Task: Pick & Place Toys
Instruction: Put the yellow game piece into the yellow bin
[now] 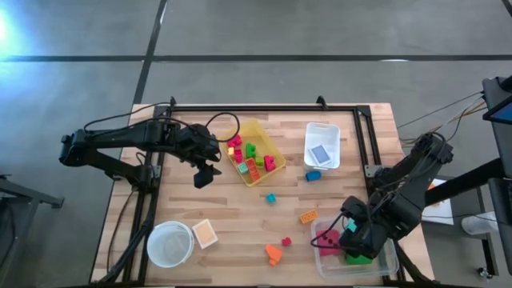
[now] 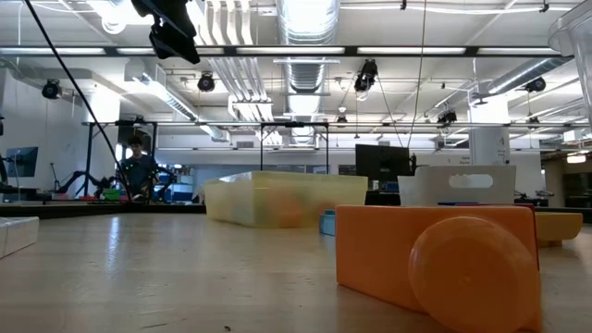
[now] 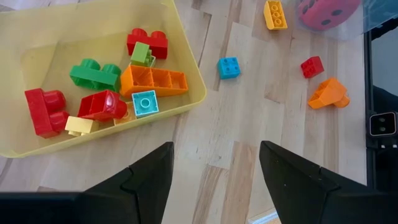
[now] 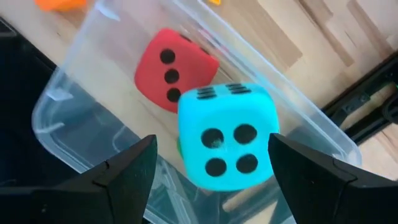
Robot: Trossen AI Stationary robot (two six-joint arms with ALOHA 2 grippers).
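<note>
My right gripper [image 4: 211, 162] hangs open over the clear bin [image 1: 386, 264] at the table's near right. A teal die [image 4: 227, 137] sits between its fingers, with a gap showing on one side. A pink-red die [image 4: 174, 68] lies in the bin, and a green die [image 1: 358, 258] lies beside it. My left gripper [image 3: 214, 168] is open and empty, raised above the table [image 1: 240, 212] beside the yellow bin [image 1: 276, 172]. That bin holds several red, green and orange blocks [image 3: 152, 81].
Loose blocks lie on the table: blue [image 1: 313, 175], teal [image 1: 271, 198], orange [image 1: 308, 216], red [image 1: 286, 241] and orange [image 1: 274, 254]. A white bin [image 1: 322, 146] stands at the far right. A round white bowl [image 1: 170, 244] and a small white box [image 1: 206, 233] stand at the near left.
</note>
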